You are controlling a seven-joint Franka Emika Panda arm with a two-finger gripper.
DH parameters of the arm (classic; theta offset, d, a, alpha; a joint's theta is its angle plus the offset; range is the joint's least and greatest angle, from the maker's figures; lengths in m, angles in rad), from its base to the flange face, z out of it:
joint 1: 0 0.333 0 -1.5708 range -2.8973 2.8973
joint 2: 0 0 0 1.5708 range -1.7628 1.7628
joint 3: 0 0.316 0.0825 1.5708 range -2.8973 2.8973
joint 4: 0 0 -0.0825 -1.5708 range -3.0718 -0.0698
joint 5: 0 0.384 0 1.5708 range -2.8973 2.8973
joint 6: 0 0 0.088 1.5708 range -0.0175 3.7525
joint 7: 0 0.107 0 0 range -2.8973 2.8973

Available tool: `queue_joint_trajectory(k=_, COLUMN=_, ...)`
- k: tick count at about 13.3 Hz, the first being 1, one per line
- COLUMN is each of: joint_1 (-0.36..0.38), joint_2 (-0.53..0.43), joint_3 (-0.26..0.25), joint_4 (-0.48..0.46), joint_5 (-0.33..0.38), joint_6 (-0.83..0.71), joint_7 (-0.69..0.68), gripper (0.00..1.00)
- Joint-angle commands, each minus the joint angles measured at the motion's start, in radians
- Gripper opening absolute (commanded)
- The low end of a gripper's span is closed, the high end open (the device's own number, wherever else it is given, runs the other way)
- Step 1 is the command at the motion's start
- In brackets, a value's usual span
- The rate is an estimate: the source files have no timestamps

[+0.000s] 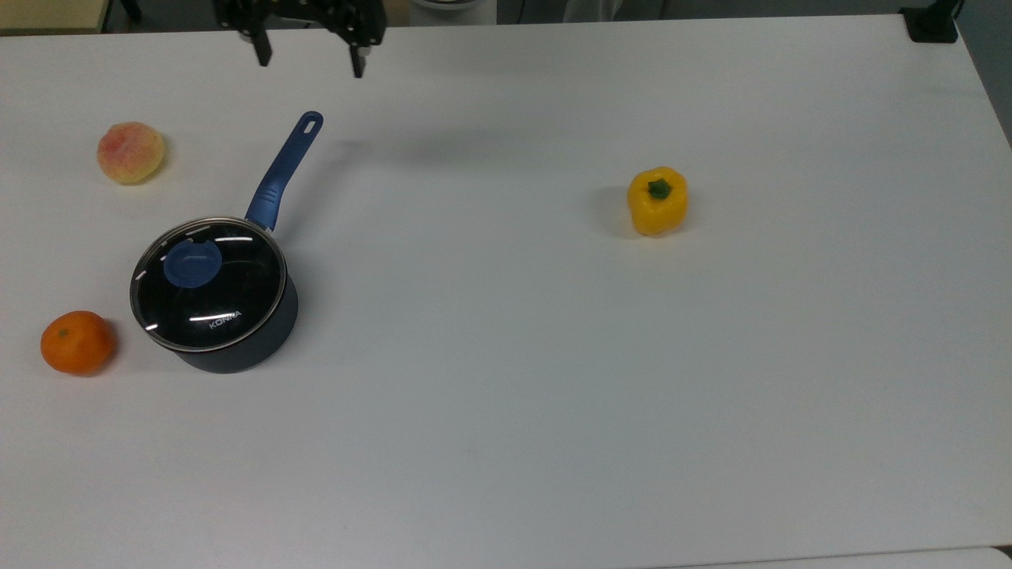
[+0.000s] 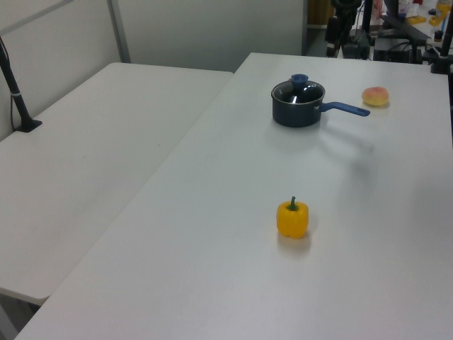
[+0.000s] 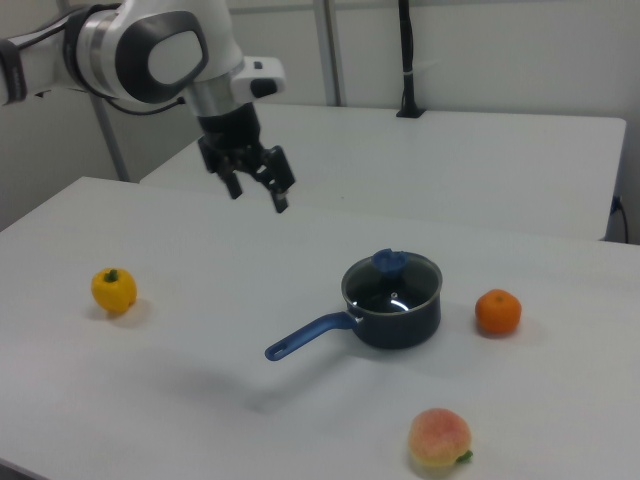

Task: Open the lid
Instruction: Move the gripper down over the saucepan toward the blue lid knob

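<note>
The lid (image 1: 208, 284) sits closed on the saucepan (image 1: 237, 348) on the white table (image 1: 553, 395), blue knob (image 3: 389, 260) up. The gripper (image 1: 309, 58) hangs in the air with its jaws apart, well clear of the lid, toward the top view's upper edge, seemingly beyond the pan's handle (image 1: 285, 167).

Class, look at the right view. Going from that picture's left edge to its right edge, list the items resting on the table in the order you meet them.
Yellow pepper → saucepan with its lid on → orange. The peach overlaps the saucepan's span, so it is left out.
</note>
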Motion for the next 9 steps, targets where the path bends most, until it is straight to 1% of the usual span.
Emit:
queue_joint_trajectory(k=1, joint_1=-0.01, joint_2=0.017, joint_3=-0.043, joint_4=0.006, joint_5=-0.003, joint_6=0.121, joint_7=0.011, gripper=1.0)
queue_joint_trajectory(k=3, joint_1=-0.049, joint_2=0.043, joint_3=-0.043, joint_4=0.001, joint_5=-0.003, joint_6=0.239, joint_7=0.011, gripper=1.0)
queue_joint_trajectory(k=5, joint_1=-0.083, joint_2=0.084, joint_3=-0.043, joint_4=0.003, joint_5=-0.003, joint_6=0.303, joint_7=0.004, gripper=1.0)
queue_joint_trajectory(k=9, joint_1=-0.102, joint_2=0.162, joint_3=-0.043, joint_4=0.003, joint_5=-0.005, joint_6=0.389, joint_7=-0.016, gripper=1.0)
